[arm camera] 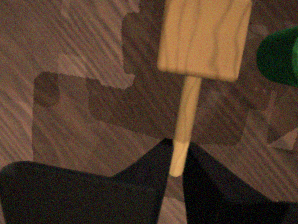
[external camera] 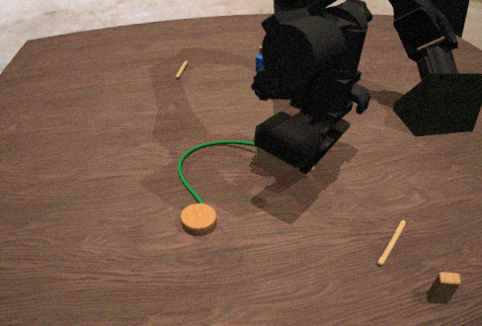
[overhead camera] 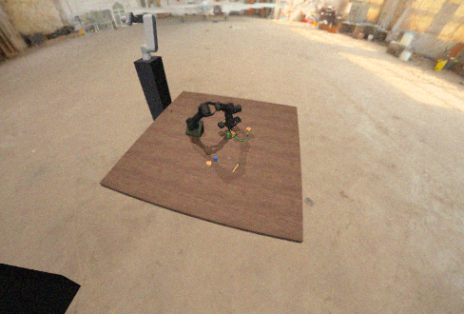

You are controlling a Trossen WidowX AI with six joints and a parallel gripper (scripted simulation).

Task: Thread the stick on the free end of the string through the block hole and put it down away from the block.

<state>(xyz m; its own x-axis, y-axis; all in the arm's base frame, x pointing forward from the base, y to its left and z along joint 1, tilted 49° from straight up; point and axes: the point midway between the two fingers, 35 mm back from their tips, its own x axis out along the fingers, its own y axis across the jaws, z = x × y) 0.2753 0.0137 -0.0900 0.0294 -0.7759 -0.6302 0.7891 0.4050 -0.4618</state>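
The wooden block [arm camera: 206, 40] [overhead camera: 233, 133] is on the table, at the top of the wrist view. The thin stick [arm camera: 188, 105] comes out of the block's side that faces my gripper [arm camera: 177, 148]. My gripper is shut on that stick near its end, a short way from the block. The stick's other end is out of the wrist view. The green string [external camera: 217, 142] [overhead camera: 241, 140] curves from the round button [external camera: 199, 219] [overhead camera: 248, 129] to beneath the gripper in the exterior view, where block and stick are hidden. Whether any string is inside the hole does not show.
A green cylinder [arm camera: 278, 56] [overhead camera: 228, 135] stands close beside the block. One loose stick [external camera: 182, 69] [overhead camera: 236, 167] lies near a blue object [external camera: 259, 62] [overhead camera: 215, 159] and a small orange block [overhead camera: 208, 164]. Another loose stick [external camera: 391, 242] lies near a small upright block [external camera: 442, 288].
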